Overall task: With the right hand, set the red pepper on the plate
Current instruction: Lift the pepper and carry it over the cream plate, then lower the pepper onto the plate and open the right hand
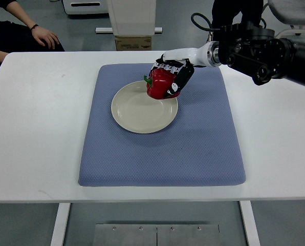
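My right hand (172, 76) reaches in from the right edge and is shut on a red pepper (159, 84) with a green stem. The pepper is over the far right rim of the cream plate (137, 113); I cannot tell if it touches the rim. The plate lies on a blue mat (203, 148) in the middle of the white table. The black and white fingers wrap the pepper's top and right side. The left arm is out of view.
The white table (35, 128) surrounds the mat. A person sits at the far left, a hand (45, 36) resting near the table's back edge. A cardboard box (133, 42) and white equipment stand behind the table.
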Available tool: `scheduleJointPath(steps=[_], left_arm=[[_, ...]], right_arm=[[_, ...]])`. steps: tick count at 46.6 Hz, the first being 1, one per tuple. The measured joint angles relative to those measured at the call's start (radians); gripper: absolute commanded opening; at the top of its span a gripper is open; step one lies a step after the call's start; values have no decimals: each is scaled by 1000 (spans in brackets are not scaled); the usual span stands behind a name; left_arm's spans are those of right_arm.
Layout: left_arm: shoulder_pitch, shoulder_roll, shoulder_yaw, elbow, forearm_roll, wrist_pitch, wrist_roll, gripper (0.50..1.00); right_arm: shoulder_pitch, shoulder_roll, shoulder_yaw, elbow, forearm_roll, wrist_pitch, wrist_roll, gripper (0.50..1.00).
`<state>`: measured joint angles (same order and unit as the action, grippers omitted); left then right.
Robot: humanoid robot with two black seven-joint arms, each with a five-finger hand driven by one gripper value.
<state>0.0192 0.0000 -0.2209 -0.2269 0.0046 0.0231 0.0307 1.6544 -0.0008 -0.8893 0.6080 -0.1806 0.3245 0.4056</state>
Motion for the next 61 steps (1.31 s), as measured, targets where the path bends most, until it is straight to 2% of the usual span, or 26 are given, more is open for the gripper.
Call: scheduleJointPath(steps=[15, 38, 39, 41, 43, 44, 46, 50, 61], left_arm=[[-1, 0, 0, 0, 0, 0, 0, 1000], [-1, 0, 0, 0, 0, 0, 0, 1000], [-1, 0, 0, 0, 0, 0, 0, 1000], [0, 0, 0, 0, 0, 0, 1, 1000], [-1, 0, 0, 0, 0, 0, 1, 1000], [-1, 0, 0, 0, 0, 0, 1, 1000], [-1, 0, 0, 0, 0, 0, 1, 1000], [1, 0, 0, 0, 0, 0, 0, 1000], [0, 0, 0, 0, 0, 0, 0, 1000]], right_arm=[[-41, 1, 2, -3, 86, -31, -79, 500], [-109, 1, 46, 2, 85, -49, -130, 500], [-112, 1, 47, 3, 85, -49, -131, 541], [-118, 1, 50, 3, 87, -49, -132, 677], [-121, 1, 61, 3, 88, -53, -132, 842], [-123, 1, 68, 3, 88, -56, -132, 909], [-130, 1, 82, 3, 88, -65, -132, 974], [-139, 1, 94, 4, 89, -84, -138, 1000], [-123, 1, 96, 41, 89, -95, -143, 1000]])
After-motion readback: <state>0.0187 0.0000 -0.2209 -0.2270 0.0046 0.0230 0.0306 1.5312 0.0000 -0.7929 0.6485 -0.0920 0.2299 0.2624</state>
